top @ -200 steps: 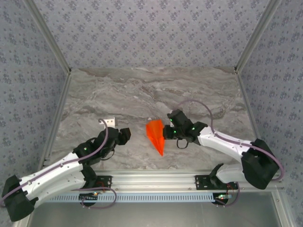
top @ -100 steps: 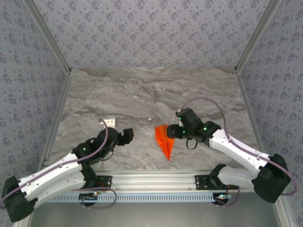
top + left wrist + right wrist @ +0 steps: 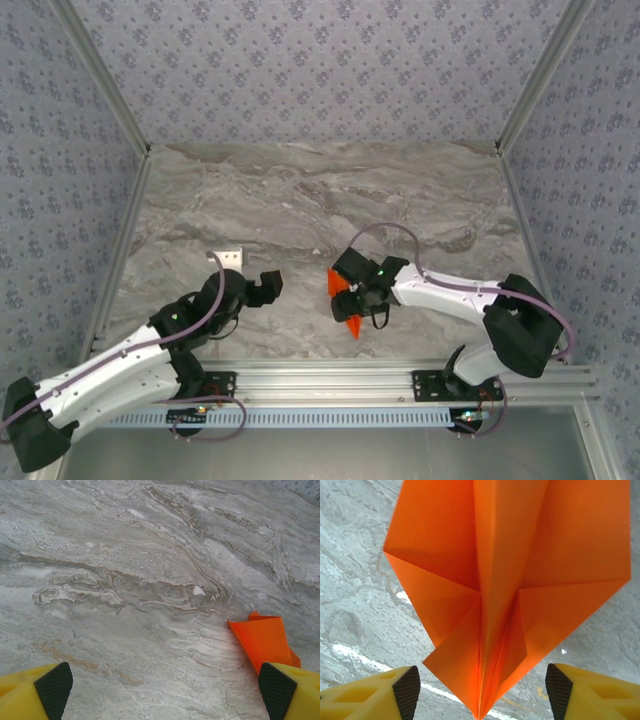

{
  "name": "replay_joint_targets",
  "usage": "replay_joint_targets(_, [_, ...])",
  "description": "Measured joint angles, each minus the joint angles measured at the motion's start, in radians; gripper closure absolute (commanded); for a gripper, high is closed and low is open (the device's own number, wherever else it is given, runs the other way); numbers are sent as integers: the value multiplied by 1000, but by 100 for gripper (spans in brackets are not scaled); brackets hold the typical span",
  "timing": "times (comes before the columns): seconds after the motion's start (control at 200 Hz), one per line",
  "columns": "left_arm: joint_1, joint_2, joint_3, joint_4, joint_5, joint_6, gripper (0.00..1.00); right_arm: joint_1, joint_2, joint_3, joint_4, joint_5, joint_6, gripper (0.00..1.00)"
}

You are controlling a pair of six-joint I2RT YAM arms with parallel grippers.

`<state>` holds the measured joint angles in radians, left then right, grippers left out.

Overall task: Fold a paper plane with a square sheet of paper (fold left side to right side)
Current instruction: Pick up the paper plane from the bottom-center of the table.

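Observation:
The sheet of paper (image 3: 338,282) is bright orange and folded into a narrow pointed dart with a centre crease, the paper plane. It lies on the marble table (image 3: 300,200), its tip (image 3: 353,329) pointing toward the arms. My right gripper (image 3: 356,296) hovers right over it, open; in the right wrist view the plane (image 3: 510,575) lies between the spread black pads (image 3: 407,690), touching neither. My left gripper (image 3: 266,287) is open to the plane's left. In the left wrist view the paper (image 3: 261,636) lies just beyond the right fingertip (image 3: 274,694), with bare marble between the jaws.
A small white tag (image 3: 232,258) lies on the table behind the left gripper. Patterned walls and metal posts enclose the table on three sides. An aluminium rail (image 3: 330,380) runs along the near edge at the arm bases.
The right gripper dragged the paper a little to the right, let it go and opened, then swung back left over it. The left gripper opened wide and stayed in place.

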<state>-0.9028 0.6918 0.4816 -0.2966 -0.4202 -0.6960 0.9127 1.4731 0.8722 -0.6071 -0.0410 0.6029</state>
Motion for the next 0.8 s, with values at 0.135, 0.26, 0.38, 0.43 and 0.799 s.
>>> replay_joint_targets(0.135, [0,-6,0,-1,-5,0,2,0,34,19,1,1,-2,41])
replay_joint_targets(0.26, [0,-11,0,-11,-13,0,2,0,66,27,0,2,-7,48])
replay_joint_targets(0.38, [0,-11,0,-22,-15,0,2,0,88,40,0,6,-16,58])
replay_joint_targets(0.43, [0,-11,0,-22,-15,0,2,0,93,44,0,9,-13,63])
replay_joint_targets(0.799, [0,-30,0,-35,-15,0,2,-62,106,68,-6,16,-43,92])
